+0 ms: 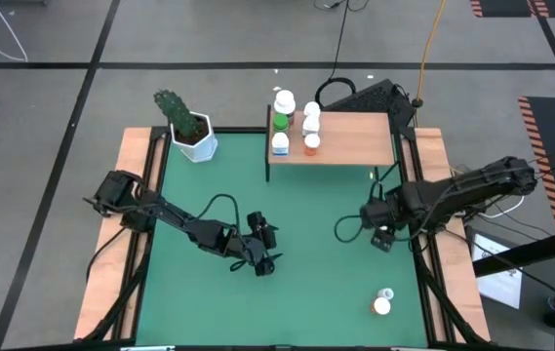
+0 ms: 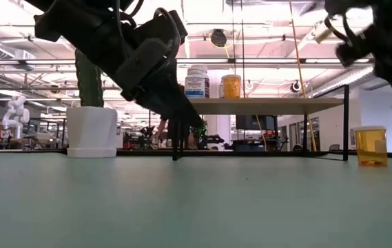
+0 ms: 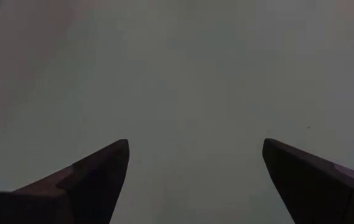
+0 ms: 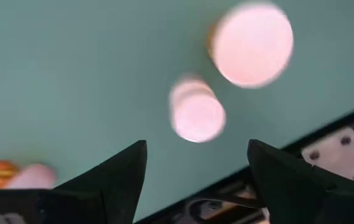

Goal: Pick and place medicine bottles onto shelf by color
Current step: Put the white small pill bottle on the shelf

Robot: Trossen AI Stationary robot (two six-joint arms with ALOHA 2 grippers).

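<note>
Shelf [image 1: 350, 141] carries bottles [image 1: 284, 100] at one end; left claw [image 1: 265, 261], right claw [image 1: 382, 239] both spread, empty, over mat [image 1: 306, 214].

Your left gripper [image 1: 265, 252] hangs over mid-mat, jaws apart, bare mat [image 3: 183, 74] beneath. Shelf [image 1: 350, 139] stands beyond it, toward far edge; bottles [image 1: 295, 122] clustered on shelf's left end. Cactus pot [image 1: 195, 136] sits far-left of it. Your right gripper [image 1: 382, 237] hangs right of it, jaws apart. Two loose bottles [image 1: 382, 301] stand nearer than right gripper, by mat's right edge.
</note>
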